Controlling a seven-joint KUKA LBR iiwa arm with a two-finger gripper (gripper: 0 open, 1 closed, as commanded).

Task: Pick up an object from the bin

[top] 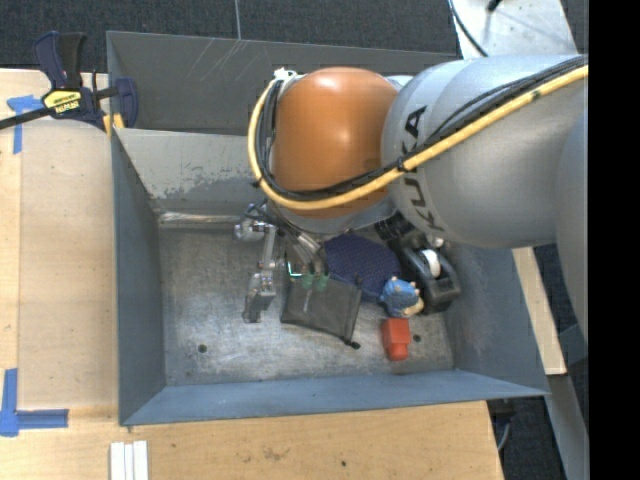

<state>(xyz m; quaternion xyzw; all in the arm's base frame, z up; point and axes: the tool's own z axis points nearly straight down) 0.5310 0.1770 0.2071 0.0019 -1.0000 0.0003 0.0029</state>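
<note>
Tool [265, 286] is low in the bin [140, 268], centre of the frame, hanging under the arm's orange cover [330, 128]. Cannot tell if the tool is apart or together, since the wrist blocks too much. Nothing visibly gripped.

Nearest thing is a dark flat square piece [322, 308], lying on the bin floor just right of the tool, with 1 edge looking tipped up toward it. Cannot tell if they touch. Behind it sits a dark blue rounded thing [358, 258], partly under the arm. Further right are a small blue figure [400, 291], a red block [397, 339] at lower right and a black-and-white thing [432, 268]. These 5 things are clustered right of centre. The left half of the floor is bare metal.

Judgement: the step is approach and positioning, with the pick not yet done. To do it well:
- Shift right so the tool straddles 1 edge of the dark square piece.
- A flat thing gives little to bite from above, so take the raised edge.
- Otherwise the red block is likely the easier grab, being chunky and standing apart.
- Keep clear of the blue thing so it doesn't snag.
</note>
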